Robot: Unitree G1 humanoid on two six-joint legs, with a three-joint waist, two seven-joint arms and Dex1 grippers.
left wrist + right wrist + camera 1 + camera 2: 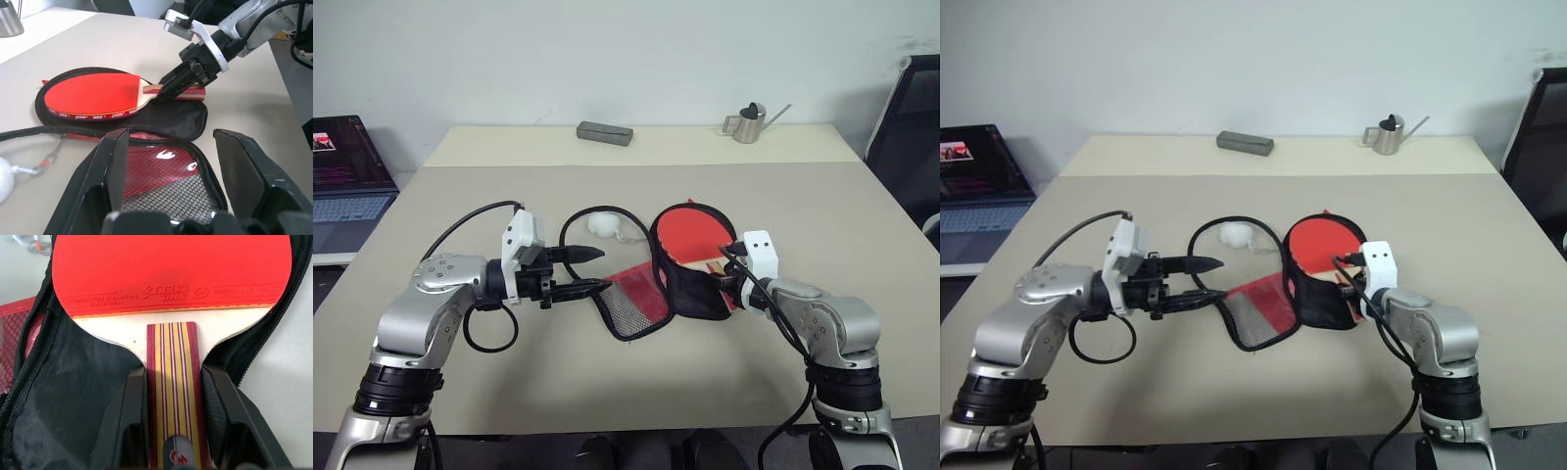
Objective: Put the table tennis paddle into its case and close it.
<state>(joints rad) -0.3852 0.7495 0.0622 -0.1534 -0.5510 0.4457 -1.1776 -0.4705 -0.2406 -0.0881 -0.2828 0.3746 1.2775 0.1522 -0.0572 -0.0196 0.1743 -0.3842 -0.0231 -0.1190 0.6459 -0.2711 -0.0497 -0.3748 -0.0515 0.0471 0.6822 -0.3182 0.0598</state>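
- The case [690,284] lies unzipped on the tabletop [636,196], its black half spread flat and its red mesh flap [636,302] folded out toward the robot's left. A small white ball [603,224] rests inside the flap's black outline, just beyond the red mesh.
- The table tennis paddle [93,93] lies red face up with its head over the black half; the handle [173,391] reaches about to the edge of the case's narrow end. Judgement: the insertion step is in hand and not finished.
- Next move, as judged: seat the paddle fully within the black half, let go of the handle, then fold the mesh flap over and run the zip; the flap must not drag the paddle askew.
- Right gripper [173,382]: fingers [222,401] clamped on either side of the striped handle, pointing toward the paddle head.
- Left gripper [576,271]: fingers [110,166] well apart, empty, hovering at the outer edge of the mesh flap; contact with the flap cannot be told.
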